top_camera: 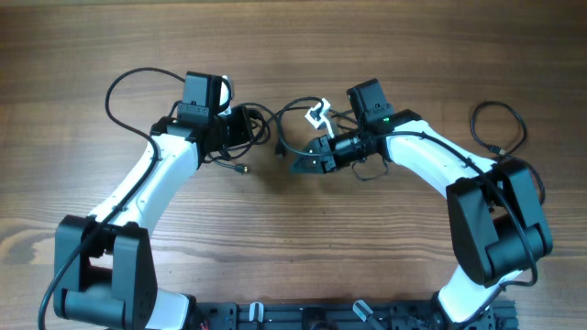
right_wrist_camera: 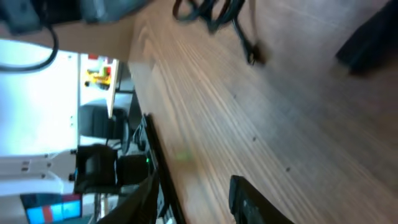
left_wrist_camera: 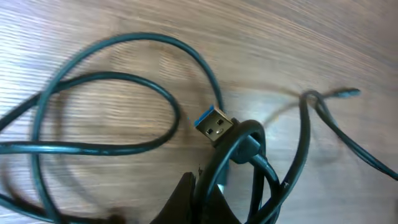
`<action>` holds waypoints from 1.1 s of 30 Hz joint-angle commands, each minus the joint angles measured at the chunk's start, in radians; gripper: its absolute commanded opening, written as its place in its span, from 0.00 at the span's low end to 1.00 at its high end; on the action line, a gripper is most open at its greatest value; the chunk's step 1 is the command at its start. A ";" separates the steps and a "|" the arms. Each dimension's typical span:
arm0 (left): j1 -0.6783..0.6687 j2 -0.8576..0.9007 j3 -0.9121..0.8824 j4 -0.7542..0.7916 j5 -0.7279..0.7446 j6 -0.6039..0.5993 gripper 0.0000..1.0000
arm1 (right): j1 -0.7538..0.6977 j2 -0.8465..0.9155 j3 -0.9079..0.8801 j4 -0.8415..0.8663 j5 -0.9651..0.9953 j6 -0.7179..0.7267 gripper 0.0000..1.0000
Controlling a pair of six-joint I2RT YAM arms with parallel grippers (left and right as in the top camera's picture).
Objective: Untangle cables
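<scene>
The cables (top_camera: 261, 128) lie as a knotted black bundle at the table's far middle, with a loop (top_camera: 292, 117) trailing right toward a small white piece (top_camera: 318, 115). My left gripper (top_camera: 246, 128) is in the bundle. In the left wrist view it (left_wrist_camera: 200, 186) is shut on a black cable strand (left_wrist_camera: 214, 165) just below a blue-tongued USB plug (left_wrist_camera: 214, 124). My right gripper (top_camera: 303, 163) lies on its side just right of the bundle. Its fingers (right_wrist_camera: 255, 202) stand open with only bare wood between them, and the bundle (right_wrist_camera: 211, 12) is close by.
A separate black cable loop (top_camera: 500, 128) with a small plug end lies at the far right. A loose plug end (top_camera: 242, 170) rests below the bundle. A thin black loop (top_camera: 138, 87) arcs left of the left wrist. The table's edge (right_wrist_camera: 155, 155) runs well away from the right gripper.
</scene>
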 commanded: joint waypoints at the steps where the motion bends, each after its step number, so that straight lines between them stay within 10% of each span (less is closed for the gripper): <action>1: -0.002 -0.008 0.020 0.003 0.200 -0.011 0.04 | 0.011 0.007 -0.002 0.066 0.081 0.152 0.40; 11: -0.002 -0.008 0.020 -0.002 0.393 0.069 0.04 | 0.045 0.007 -0.003 0.212 0.206 0.329 0.27; 33: -0.002 -0.006 0.019 -0.024 0.327 0.095 0.04 | 0.044 0.007 -0.003 0.321 0.265 0.489 0.40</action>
